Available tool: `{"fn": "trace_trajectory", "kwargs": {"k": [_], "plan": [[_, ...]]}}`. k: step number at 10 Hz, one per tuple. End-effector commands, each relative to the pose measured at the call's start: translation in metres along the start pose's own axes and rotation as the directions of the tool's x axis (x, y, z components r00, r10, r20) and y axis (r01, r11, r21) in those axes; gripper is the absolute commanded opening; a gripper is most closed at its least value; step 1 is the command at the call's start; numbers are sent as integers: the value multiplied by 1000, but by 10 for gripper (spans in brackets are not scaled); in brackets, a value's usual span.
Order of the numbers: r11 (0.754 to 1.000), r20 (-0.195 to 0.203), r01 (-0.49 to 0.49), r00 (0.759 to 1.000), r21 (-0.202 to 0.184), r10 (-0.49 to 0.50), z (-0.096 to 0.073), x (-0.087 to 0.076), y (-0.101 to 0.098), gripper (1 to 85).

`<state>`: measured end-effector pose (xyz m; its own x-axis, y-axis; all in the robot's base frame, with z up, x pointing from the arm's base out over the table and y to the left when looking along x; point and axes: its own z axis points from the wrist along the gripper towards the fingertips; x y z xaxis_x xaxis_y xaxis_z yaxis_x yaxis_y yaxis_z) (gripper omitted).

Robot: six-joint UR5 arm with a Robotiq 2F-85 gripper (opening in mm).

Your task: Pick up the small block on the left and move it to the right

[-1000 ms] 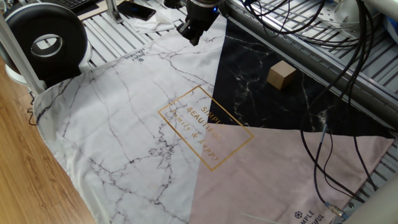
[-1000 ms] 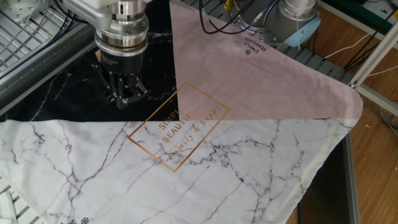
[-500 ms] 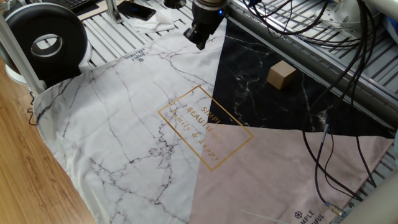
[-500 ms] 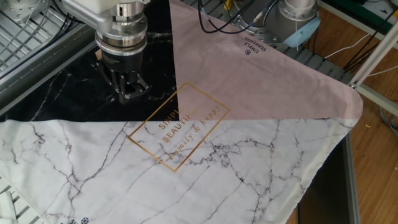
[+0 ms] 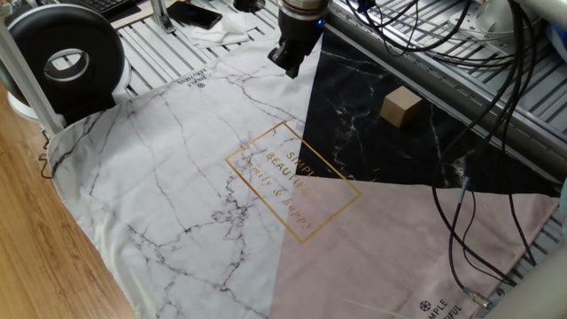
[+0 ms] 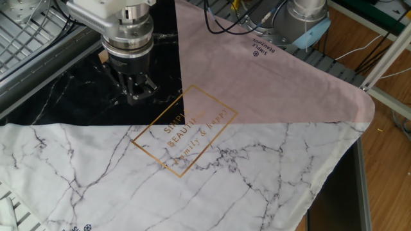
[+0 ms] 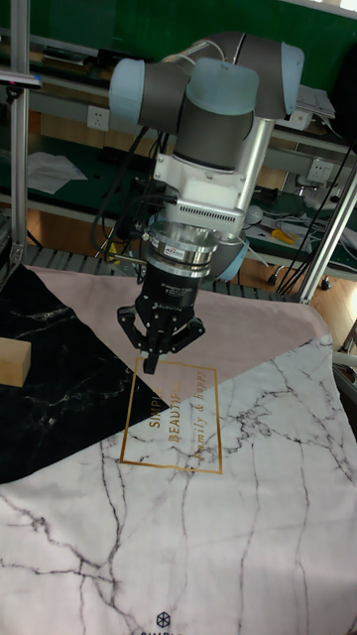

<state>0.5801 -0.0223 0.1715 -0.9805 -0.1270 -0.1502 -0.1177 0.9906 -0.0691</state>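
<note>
The small block (image 5: 400, 106) is a plain tan cube resting on the black marbled part of the cloth. It also shows at the left edge of the tall view, small block (image 7: 12, 360). In the other fixed view only a tan sliver of the small block (image 6: 103, 57) peeks out behind the wrist. My gripper (image 5: 288, 65) hangs above the cloth near the seam between the black and white parts, well apart from the block. Its fingers point down, close together, with nothing held, as gripper (image 7: 152, 361) and gripper (image 6: 139, 96) show.
The cloth (image 5: 177, 186) has white marble, black and pink fields, with a gold-lettered frame (image 5: 292, 182) in the middle. Black cables (image 5: 461, 213) trail over the cloth beyond the block. A round black device (image 5: 66, 58) stands at the table's corner.
The gripper has drifted a short way over the cloth toward the black field and the block, still shut. The block has not moved.
</note>
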Motion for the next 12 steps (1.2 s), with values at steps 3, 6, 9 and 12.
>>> {"fn": "trace_trajectory", "kwargs": {"k": [3,6,9,12], "plan": [[1000,10,-6,1000,-6,7,3,0,-1,10],[998,17,43,999,38,-44,3,-2,-12,10],[997,-107,71,992,11,-70,1,30,-8,10],[999,69,-16,997,-42,19,2,-16,8,10]]}}
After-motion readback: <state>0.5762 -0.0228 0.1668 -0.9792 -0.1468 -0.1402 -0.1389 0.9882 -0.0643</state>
